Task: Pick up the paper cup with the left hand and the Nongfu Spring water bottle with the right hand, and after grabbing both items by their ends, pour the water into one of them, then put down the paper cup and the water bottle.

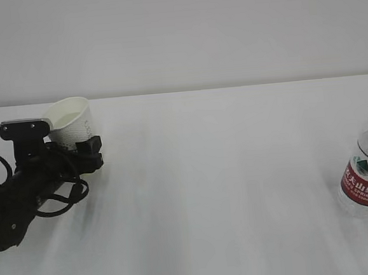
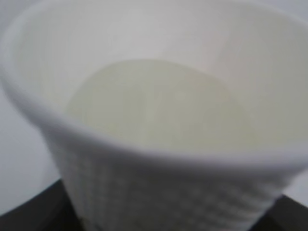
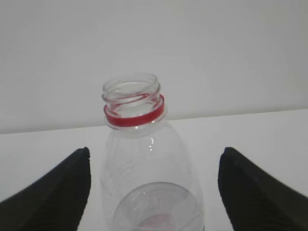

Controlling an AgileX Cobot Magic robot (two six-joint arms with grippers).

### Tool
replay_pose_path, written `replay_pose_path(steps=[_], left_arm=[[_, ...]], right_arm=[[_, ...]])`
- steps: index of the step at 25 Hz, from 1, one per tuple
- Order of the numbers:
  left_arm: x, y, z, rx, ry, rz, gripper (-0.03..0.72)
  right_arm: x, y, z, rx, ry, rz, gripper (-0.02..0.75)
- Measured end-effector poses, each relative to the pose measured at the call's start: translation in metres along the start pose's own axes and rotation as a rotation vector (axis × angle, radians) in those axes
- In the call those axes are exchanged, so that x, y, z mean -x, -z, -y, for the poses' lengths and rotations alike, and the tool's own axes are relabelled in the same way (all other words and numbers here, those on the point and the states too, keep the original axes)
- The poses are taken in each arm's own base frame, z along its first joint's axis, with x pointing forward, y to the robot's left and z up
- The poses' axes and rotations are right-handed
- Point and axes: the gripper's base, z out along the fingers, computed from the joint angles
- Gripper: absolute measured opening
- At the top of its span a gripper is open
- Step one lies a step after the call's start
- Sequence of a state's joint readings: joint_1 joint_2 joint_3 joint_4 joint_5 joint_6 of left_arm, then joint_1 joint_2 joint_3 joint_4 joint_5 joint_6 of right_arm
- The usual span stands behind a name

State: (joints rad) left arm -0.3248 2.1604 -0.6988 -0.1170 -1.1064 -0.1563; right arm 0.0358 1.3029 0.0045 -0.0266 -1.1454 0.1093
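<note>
**Cup in the left jaws, bottle standing uncapped between the right ones**

Over at nine o'clock in the exterior view, the left hand point(image 1: 77, 152) lies low on the white table point(image 1: 214, 192), a black arm trailing loose cable loops point(image 1: 55, 202). Its jaws sit either side of the paper cup point(image 1: 71, 124), clamped on the lower part, and the cup tips noticeably, mouth leaning toward ten o'clock. From the left wrist camera the paper cup point(image 2: 159, 159) fills nearly the whole picture, blurred, ribbed on the outside, and inside it lies the water point(image 2: 159, 106), a faintly yellowish pool against the white paper. The jaws themselves show there only as dark corners at the bottom edge.

Now to three o'clock in the exterior view: the Nongfu Spring water bottle point(image 1: 367, 174) stands upright at the very edge of the picture, red label facing us, partly cut off. The right hand point(image 3: 154, 192) is spread wide, one black fingertip point(image 3: 57, 192) at nine o'clock of the bottle and the other at three, each clear of the plastic with table showing between. The Nongfu Spring water bottle point(image 3: 144, 159) has no cap, red ring at the neck, and looks mostly clear through its upper half.
</note>
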Motion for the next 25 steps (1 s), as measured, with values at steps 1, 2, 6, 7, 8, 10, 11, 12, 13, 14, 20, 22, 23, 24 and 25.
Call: replay_pose_path(steps=[1,2,6,7,8,10,11,12,13,14,20,22,23,24,25], left_arm=[[0.000,0.001,-0.001,0.010,0.003,0.002,0.517],[0.001,0.002,-0.002,0.022,0.009,0.003,0.517],[-0.005,0.008,-0.008,0.074,0.028,-0.018,0.517],[-0.005,0.010,-0.009,0.077,0.029,-0.019,0.517],[-0.005,0.010,-0.009,0.079,0.029,-0.018,0.517],[-0.005,0.011,-0.009,0.081,0.030,-0.017,0.517],[-0.006,0.011,-0.009,0.081,0.029,-0.019,0.517],[-0.006,0.011,-0.009,0.081,0.029,-0.019,0.517],[-0.006,0.011,-0.009,0.081,0.029,-0.019,0.517],[-0.006,0.011,-0.009,0.081,0.029,-0.019,0.517],[-0.006,0.011,-0.009,0.078,0.028,-0.019,0.516],[-0.006,0.011,-0.009,0.078,0.028,-0.019,0.516],[-0.006,0.011,-0.009,0.078,0.028,-0.019,0.516],[-0.006,0.011,-0.009,0.078,0.028,-0.019,0.516],[-0.006,0.011,-0.009,0.078,0.028,-0.019,0.514]], right_arm=[[0.000,0.000,0.000,-0.002,-0.001,0.000,0.621],[0.000,0.000,0.000,-0.002,-0.001,0.000,0.619],[0.000,0.000,0.000,-0.002,-0.001,0.000,0.612],[0.000,0.000,0.000,-0.002,-0.001,0.000,0.610],[0.000,0.000,0.000,-0.002,-0.001,0.000,0.610],[0.000,0.000,0.000,-0.002,-0.001,0.000,0.610],[0.000,0.000,0.000,-0.002,-0.001,0.000,0.610],[0.000,0.000,0.000,-0.002,-0.001,0.000,0.610],[0.000,0.000,0.000,-0.002,-0.001,0.000,0.609],[0.000,0.000,0.000,-0.002,-0.001,0.000,0.608],[0.000,0.000,0.000,-0.002,-0.001,0.000,0.607],[0.000,0.000,0.000,-0.002,-0.001,0.000,0.603],[0.000,0.000,0.000,-0.002,-0.001,0.000,0.601],[0.000,0.000,0.000,-0.002,-0.001,0.000,0.599],[0.000,0.000,0.000,-0.002,-0.001,0.000,0.598]])
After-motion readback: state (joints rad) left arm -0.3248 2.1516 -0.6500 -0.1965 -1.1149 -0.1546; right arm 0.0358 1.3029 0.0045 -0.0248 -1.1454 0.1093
